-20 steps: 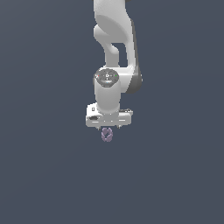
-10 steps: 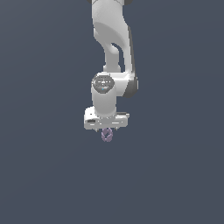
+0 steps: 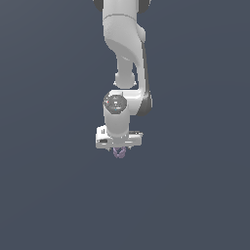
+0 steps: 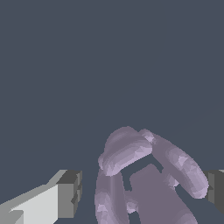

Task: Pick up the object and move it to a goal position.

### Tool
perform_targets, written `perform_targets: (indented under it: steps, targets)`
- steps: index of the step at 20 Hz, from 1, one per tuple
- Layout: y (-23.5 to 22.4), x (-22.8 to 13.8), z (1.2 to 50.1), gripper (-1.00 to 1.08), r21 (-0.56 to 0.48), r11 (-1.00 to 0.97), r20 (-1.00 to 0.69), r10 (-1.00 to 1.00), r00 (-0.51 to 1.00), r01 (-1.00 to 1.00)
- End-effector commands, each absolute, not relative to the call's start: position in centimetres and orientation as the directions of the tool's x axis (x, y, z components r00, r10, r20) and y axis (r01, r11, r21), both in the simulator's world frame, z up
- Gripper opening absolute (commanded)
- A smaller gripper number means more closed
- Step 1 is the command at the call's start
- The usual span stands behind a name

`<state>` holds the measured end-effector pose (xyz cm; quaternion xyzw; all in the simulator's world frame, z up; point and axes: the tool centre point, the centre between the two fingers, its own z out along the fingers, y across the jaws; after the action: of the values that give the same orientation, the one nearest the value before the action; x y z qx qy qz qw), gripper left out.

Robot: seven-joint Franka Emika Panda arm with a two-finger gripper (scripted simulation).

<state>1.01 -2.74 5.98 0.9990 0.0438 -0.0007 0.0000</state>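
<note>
The object (image 3: 119, 153) is a small pale lilac lumpy thing with ridged lobes. It rests on the surface just under the white gripper (image 3: 119, 150) in the middle of the exterior view. In the wrist view the object (image 4: 144, 175) is between the two grey finger pads (image 4: 70, 194), which do not press on its sides. The gripper is open around the object and does not hold it. The white arm reaches down from the top of the exterior view.
A plain dark grey-blue surface (image 3: 49, 195) fills both views. No other things, edges or goal mark show.
The arm has moved slightly down. There is no hold yet.
</note>
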Motion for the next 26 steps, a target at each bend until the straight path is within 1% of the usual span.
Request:
perform_targets:
  steps: [1, 4, 5, 18, 22, 26]
  targets:
    - [-2.8, 1.1, 5.2, 1.0, 0.0, -0.996, 0.0, 0.088, 0.996, 0.088]
    - [-2.8, 1.2, 5.0, 1.0, 0.0, -0.996, 0.0, 0.088, 0.996, 0.088]
    - [-2.8, 1.2, 5.0, -1.0, 0.0, -0.996, 0.0, 0.088, 0.996, 0.088]
    - [-2.7, 1.2, 5.4, -1.0, 0.0, -0.996, 0.001, 0.088, 0.996, 0.088]
    - [-2.3, 1.5, 6.7, -1.0, 0.0, -0.996, 0.001, 0.088, 0.996, 0.088]
    - [-1.7, 1.9, 9.0, -1.0, 0.0, -0.996, 0.001, 0.088, 0.996, 0.088]
